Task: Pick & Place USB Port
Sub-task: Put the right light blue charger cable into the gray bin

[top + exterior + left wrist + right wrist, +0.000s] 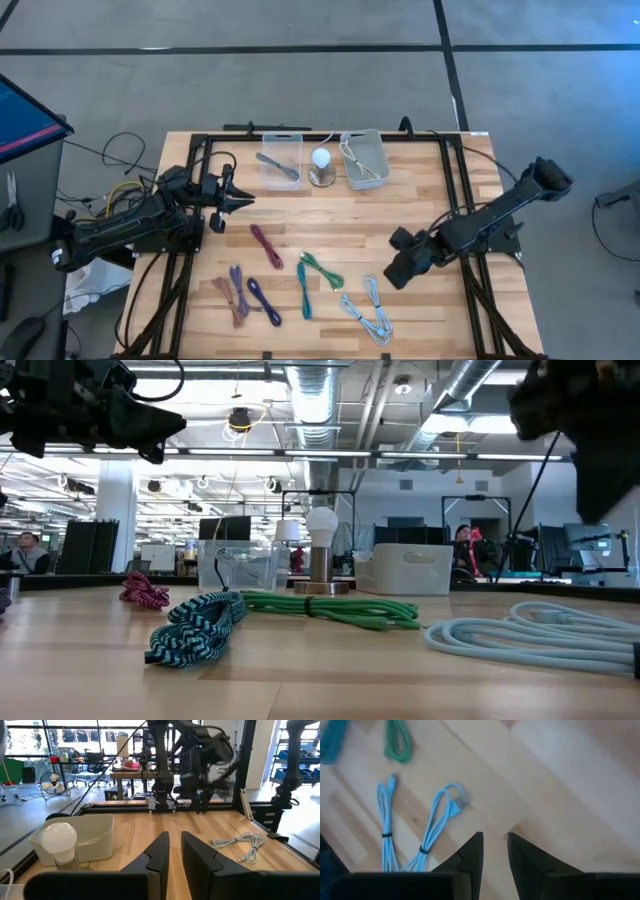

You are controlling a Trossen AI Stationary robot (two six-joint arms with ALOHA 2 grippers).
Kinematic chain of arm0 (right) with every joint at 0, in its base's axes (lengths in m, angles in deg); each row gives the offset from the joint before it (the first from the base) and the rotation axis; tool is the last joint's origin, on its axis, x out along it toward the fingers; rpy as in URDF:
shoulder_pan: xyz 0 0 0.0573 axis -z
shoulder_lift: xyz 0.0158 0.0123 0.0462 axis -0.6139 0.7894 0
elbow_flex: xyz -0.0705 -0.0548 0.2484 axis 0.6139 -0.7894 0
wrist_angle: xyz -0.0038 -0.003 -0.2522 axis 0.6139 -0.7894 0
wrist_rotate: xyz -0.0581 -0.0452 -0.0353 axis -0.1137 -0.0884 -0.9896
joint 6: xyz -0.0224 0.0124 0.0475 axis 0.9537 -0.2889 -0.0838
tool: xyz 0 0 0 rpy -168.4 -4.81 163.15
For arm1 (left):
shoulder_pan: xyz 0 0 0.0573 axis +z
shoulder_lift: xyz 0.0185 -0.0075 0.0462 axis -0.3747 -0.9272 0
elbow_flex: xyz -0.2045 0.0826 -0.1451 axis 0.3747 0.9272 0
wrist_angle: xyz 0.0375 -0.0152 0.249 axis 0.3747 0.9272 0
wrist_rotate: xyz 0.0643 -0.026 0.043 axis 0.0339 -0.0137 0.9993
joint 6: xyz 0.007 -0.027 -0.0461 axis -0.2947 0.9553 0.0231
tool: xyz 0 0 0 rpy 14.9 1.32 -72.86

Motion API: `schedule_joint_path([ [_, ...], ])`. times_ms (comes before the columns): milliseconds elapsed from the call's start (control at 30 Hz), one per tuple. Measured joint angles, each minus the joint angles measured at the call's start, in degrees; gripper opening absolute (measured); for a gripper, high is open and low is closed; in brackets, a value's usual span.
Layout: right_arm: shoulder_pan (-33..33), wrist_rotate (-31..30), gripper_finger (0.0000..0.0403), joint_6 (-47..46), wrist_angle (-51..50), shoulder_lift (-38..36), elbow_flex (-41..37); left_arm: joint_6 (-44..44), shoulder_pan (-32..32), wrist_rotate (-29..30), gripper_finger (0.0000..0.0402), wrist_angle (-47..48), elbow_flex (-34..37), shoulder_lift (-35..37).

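High view: the right gripper (400, 268) hangs over bare wood at the right-middle of the table (430, 215), empty, fingers a narrow slit apart. The light blue cable (368, 310) lies just near-left of it, long axis running near to far, so the right arm is clearly nearer. The left gripper (232, 197) waits at the far left, also empty and nearly closed. The gray bin (362, 160) at the far edge already holds a pale cable.

Low view: light blue cable (540, 632) is rubbery and smooth, loosely coiled; the teal cable (197, 628) looks braided.

Left wrist view: the bulb (59, 839) stands beside the bin.

Right wrist view: the cable's plug (461, 803) points up and to the right, with loops tied by dark bands.
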Motion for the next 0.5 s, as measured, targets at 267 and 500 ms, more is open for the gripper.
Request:
schedule_joint_path([
  [267, -0.19, 5.25, 0.0082, -5.06, 14.8, 10.67, 0.84, -0.01, 0.02, -0.01, 0.0047, 0.0, 0.0, -0.02],
  [500, -0.11, 5.7, 0.0082, -5.12, 9.9, 16.62, 8.74, -0.01, 0.02, -0.01, 0.0045, 0.0, 0.0, -0.02],
])
